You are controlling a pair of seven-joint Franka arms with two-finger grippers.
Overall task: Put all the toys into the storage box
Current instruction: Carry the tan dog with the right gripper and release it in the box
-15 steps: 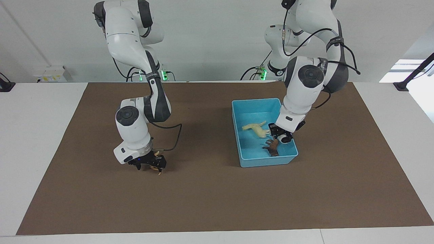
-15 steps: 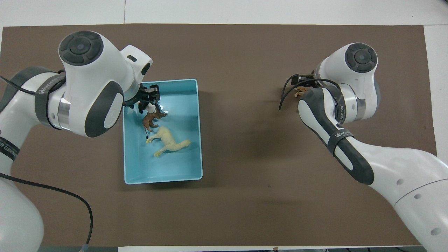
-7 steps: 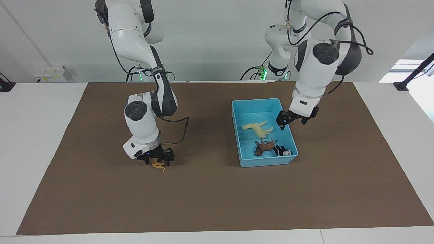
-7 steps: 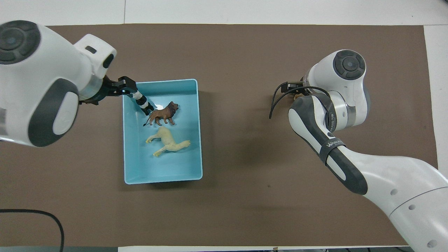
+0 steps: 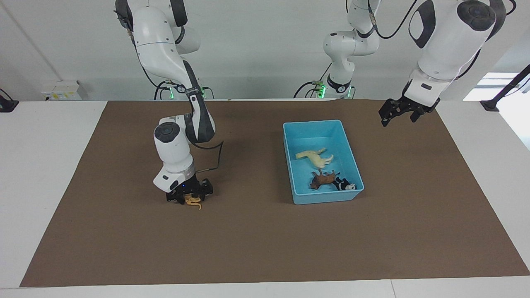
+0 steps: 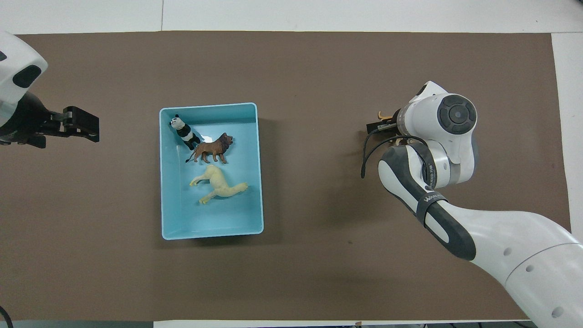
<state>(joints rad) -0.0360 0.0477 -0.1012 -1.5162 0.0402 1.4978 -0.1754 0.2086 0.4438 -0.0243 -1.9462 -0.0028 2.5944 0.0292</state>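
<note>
the storage box [image 5: 292,182] [image 6: 165,182] sat on the brown mat [image 5: 256,248] [image 6: 309,64], toward the left arm's end of the table. 3 toys lay inside it, all on their sides. the panda [image 5: 345,185] [image 6: 183,130] was in the corner farthest from the robots, on the left arm's side of the box. the dark brown animal [image 5: 324,179] [image 6: 211,149] lay just beside the panda, looked like touching it. the cream horse [image 5: 314,157] [image 6: 219,184] lay nearer to the robots than those 2, apart from them.

the overhead view gave the toys much better: brown one's mane & tail, panda's black/white bands, horse's legs spread. in the facing view they were small shapes w/ little detail.

the tiger [image 5: 193,201] [image 6: 388,116] was outside the box, on the mat toward the right arm's end. the right gripper [image 5: 189,196] [image 6: 383,122] was down over it, fingers either side. facing view showed the orange body & tail sticking out under the gripper; the overhead view hid nearly all of it under the right arm's wrist, only a bit of orange showing. couldn't tell if the fingers were clenched on the tiger or not.

the left gripper [image 5: 397,112] [image 6: 82,126] was up in the air over the mat, beside the box & clear of it, jaws apart, nothing in them. its height only read in the facing view.
</note>
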